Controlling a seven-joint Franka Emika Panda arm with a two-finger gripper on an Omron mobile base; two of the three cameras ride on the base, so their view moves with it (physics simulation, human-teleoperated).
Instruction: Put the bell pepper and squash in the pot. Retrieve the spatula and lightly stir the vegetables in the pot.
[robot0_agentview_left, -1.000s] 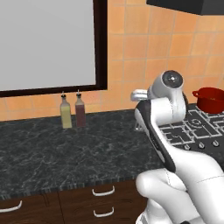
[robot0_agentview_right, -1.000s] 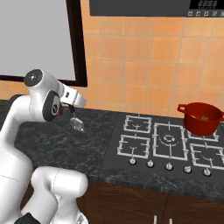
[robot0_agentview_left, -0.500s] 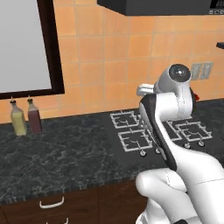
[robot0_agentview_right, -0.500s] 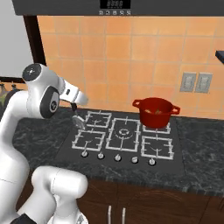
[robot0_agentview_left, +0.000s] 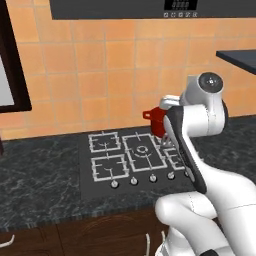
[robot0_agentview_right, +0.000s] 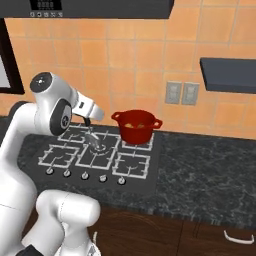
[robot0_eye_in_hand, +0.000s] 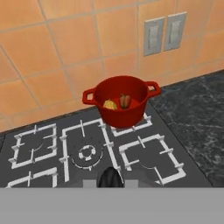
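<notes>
Pot (robot0_eye_in_hand: 121, 103), glossy red with loop handles, stands on the back right burner of the stovetop (robot0_eye_in_hand: 87, 148), close to the orange tiled wall. Inside it lie a yellow squash (robot0_eye_in_hand: 110, 104) on the left and a bell pepper (robot0_eye_in_hand: 125, 101) just beside it. Left of the pot in the right base view, the gripper (robot0_agentview_right: 91, 138) hangs over the hob's middle, fingers together, holding a pale spatula (robot0_agentview_right: 94, 142). Dark stone surface (robot0_agentview_right: 200, 175) stretches right.
</notes>
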